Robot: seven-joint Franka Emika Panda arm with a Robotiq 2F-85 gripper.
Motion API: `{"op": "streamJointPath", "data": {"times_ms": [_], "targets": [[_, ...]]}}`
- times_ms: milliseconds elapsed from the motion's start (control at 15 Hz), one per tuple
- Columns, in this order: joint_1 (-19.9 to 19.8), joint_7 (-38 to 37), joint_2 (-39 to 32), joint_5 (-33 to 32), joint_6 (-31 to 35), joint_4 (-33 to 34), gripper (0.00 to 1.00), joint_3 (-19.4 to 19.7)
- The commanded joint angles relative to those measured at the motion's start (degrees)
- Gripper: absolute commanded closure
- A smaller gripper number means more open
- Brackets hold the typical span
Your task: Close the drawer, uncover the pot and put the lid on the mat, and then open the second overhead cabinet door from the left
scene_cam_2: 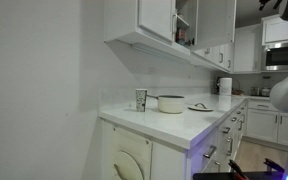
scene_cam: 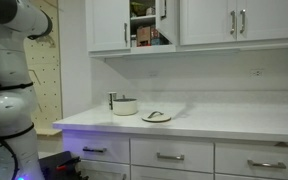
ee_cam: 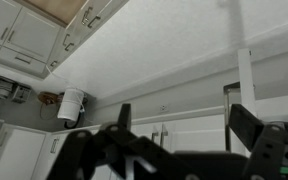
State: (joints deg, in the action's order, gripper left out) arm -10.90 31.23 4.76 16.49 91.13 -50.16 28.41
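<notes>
Exterior views both record a white counter [scene_cam: 234, 118] running beneath a row of white overhead cabinets [scene_cam: 239, 20]. The robot arm [scene_cam: 9, 95] is stationed at one end of that counter, well apart from everything set on the worktop.

The second overhead cabinet door [scene_cam: 168, 22] from the left is found swung open and is seen nearly edge-on. Shelved goods [scene_cam: 144, 35] are exposed beside it. Below the worktop, the drawer fronts [scene_cam: 171, 155] are seen flush with one another and shut.

A paper towel roll [scene_cam_2: 224, 86] is noted upright at the far end of the counter.

The pot [scene_cam: 125, 106] is placed on the counter below the open cabinet. It is uncovered, and its silvery handle [scene_cam: 111, 100] sticks out to the side. The mat [scene_cam: 165, 119] is laid flat just beside the pot and apart from it. At this picture size the lid [scene_cam: 155, 115] appears to be resting on the mat, with its loop handle uppermost.

In the wrist view the gripper [ee_cam: 181, 112] is raised towards the wall and cabinets. Its two dark fingers [ee_cam: 125, 118] are spread wide, and nothing is held between them.
</notes>
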Motion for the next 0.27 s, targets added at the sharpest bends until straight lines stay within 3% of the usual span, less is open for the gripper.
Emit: {"op": "streamJointPath", "data": {"times_ms": [0,200], "targets": [[0.0,0.0,-0.4,0.0,0.0,0.3,0.00,0.0],[0.0,0.0,-1.1,0.0,0.0,0.8,0.00,0.1]]}}
